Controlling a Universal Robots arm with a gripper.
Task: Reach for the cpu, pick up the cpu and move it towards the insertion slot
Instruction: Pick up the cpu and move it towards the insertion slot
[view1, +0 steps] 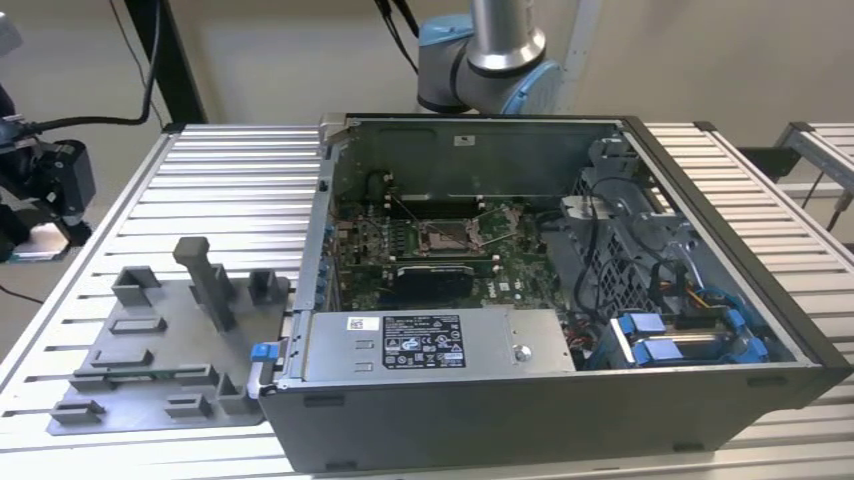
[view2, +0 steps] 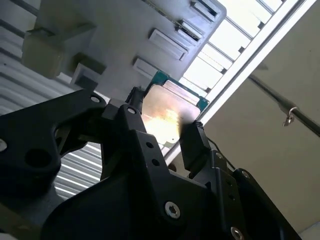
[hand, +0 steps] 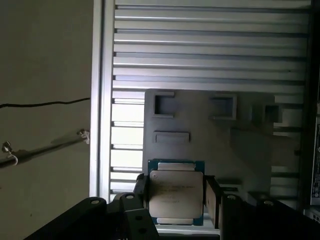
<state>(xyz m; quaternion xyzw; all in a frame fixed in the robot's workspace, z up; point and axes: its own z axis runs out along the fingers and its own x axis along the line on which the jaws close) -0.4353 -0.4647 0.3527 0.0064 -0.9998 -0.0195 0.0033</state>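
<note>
The gripper (hand: 175, 194) is clenched on the cpu (hand: 176, 192). In both wrist views a black finger (hand: 141, 186) presses one edge of the plate and its partner presses the opposite edge. The silvery face, with its green rim, points back up at the cameras. The cpu looks to hang flat above the slatted tabletop (hand: 210, 50), over the margin of the grey fixture plate (hand: 240, 145) beside the tabletop's outer rail. I judge it to be clear of the plate rather than resting on it.

In the exterior view, the dark wrist assembly (view1: 51, 185) sits at the exterior view's left edge, beyond the fixture plate. From there the insertion slot (view1: 447, 237) lies at about three o'clock and well apart. It is the shiny square frame on the board inside the open computer case (view1: 534, 420). The case's near wall stands between the two. The cpu is almost square, so no long axis stands out, and the slot faces upward.
</note>
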